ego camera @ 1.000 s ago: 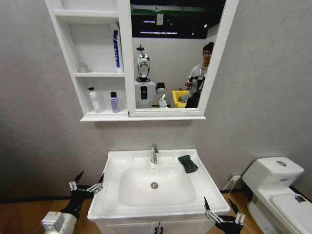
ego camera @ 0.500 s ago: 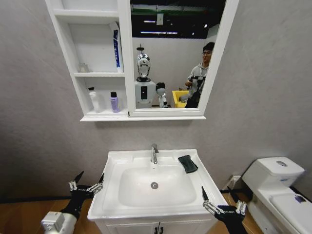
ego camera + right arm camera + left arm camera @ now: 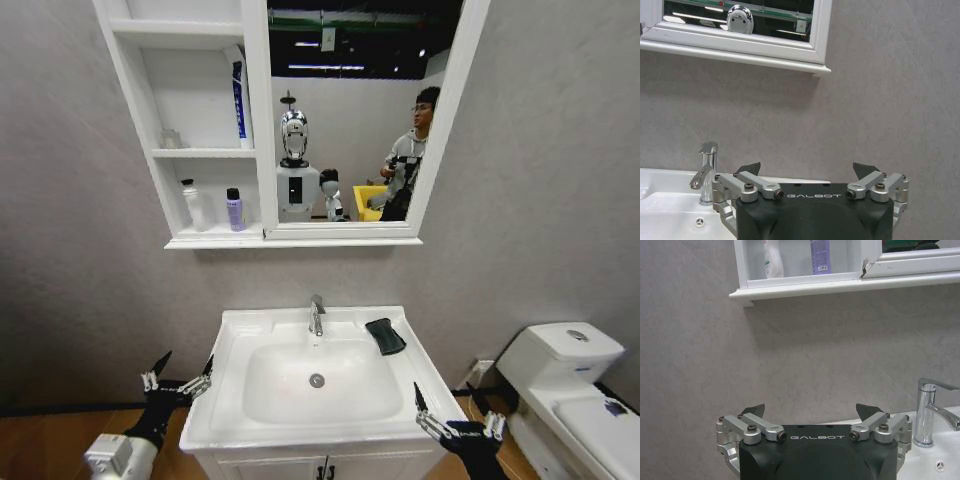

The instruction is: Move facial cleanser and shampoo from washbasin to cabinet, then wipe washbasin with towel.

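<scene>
The towel point(image 3: 385, 335) is seen lying on the far right part of the washbasin point(image 3: 250, 425) rim, just right of the chrome tap point(image 3: 316, 315). It is judged light, soft and limp — best pinched across its thick folded middle, so that it is lifted as one bundle. Two bottles are already stood in the lowest compartment of the cabinet point(image 3: 150, 130): a white bottle point(image 3: 193, 206) and a purple bottle point(image 3: 234, 210); a blue-and-white tube point(image 3: 239, 100) is leant in the compartment above. Their labels cannot be read. The left gripper point(image 3: 177, 383) is held low, just left of the basin, fingers spread apart and empty. The right gripper point(image 3: 458, 427) is held at the near right corner, likewise spread and empty. "GALBOT" is printed on both gripper bodies — legible in the wrist views.
</scene>
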